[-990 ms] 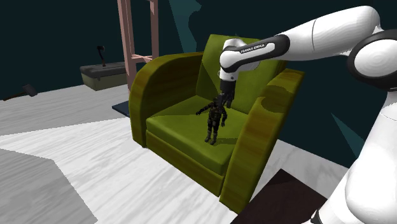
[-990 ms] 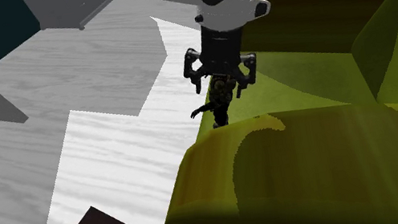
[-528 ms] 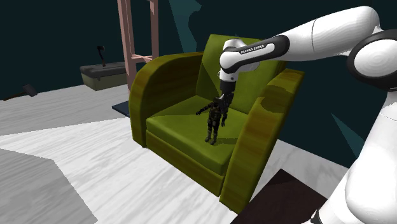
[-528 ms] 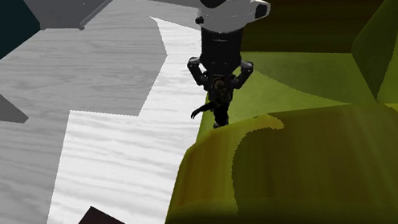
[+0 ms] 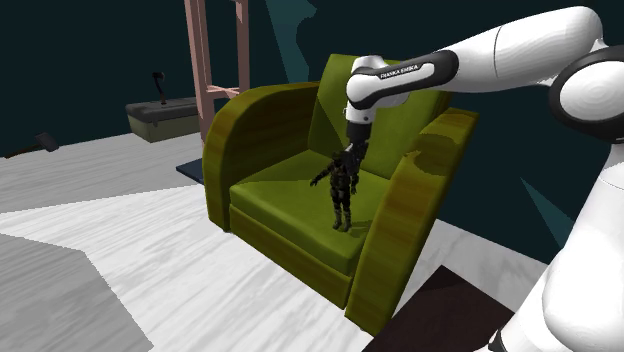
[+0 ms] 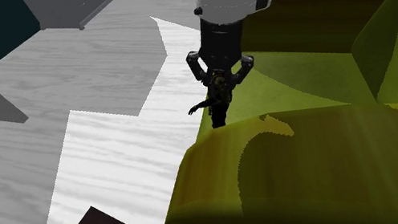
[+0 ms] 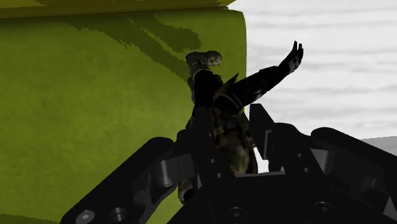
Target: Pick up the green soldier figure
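**Shoulder view.** The arm reaches over an olive-green armchair (image 5: 262, 130). The gripper (image 5: 349, 152) points straight down above the seat cushion. The soldier figure (image 5: 343, 195), dark with camouflage mottling rather than plain green, stands upright directly below it, near the front edge of the seat, towards the armrest on the right. From here I cannot tell whether its boots touch the cushion.

**Second exterior view.** The two fingers are drawn in on the figure's head and shoulders. One of the figure's arms sticks out sideways towards the pale floor (image 6: 115, 160). The near armrest (image 6: 318, 162) hides its lower legs.

**Wrist view.** The fingers (image 7: 262, 133) clasp the upper body between them, one on each side of the torso, so the grip looks made. The legs run away from the hand towards the cushion.

**Procedure, as I judge it.** The step in hand is the lift.
- Raise the figure vertically and slowly, without rotating the wrist. The hold sits high on a slender, irregular body, and a swing could pivot the figure between the pads.
- Maintain closing force throughout.
- Clear the armrests before any sideways travel, because the outstretched arm may catch.
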You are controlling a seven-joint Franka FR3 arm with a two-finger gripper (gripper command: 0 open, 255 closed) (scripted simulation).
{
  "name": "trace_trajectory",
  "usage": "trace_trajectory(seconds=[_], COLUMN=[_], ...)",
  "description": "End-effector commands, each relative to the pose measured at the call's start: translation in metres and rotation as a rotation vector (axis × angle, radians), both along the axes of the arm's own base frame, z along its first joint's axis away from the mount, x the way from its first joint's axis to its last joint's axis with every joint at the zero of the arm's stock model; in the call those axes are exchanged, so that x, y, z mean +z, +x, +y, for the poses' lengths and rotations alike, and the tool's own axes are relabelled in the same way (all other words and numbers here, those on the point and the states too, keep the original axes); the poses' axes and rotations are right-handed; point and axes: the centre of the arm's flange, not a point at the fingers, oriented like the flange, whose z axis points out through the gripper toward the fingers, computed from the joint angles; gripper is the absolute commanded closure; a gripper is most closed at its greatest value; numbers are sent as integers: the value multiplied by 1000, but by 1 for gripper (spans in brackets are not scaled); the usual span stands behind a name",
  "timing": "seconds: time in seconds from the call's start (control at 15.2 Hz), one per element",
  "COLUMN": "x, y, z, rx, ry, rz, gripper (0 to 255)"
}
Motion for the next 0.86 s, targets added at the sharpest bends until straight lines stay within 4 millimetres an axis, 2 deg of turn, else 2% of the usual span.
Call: trace_trajectory(seconds=[0.0, 0.66, 0.79], x=[11, 64, 64], y=[0, 0, 0], z=[0, 0, 0], rx=[0, 0, 0], ry=[0, 0, 0], rz=[0, 0, 0], gripper=[255, 255, 255])
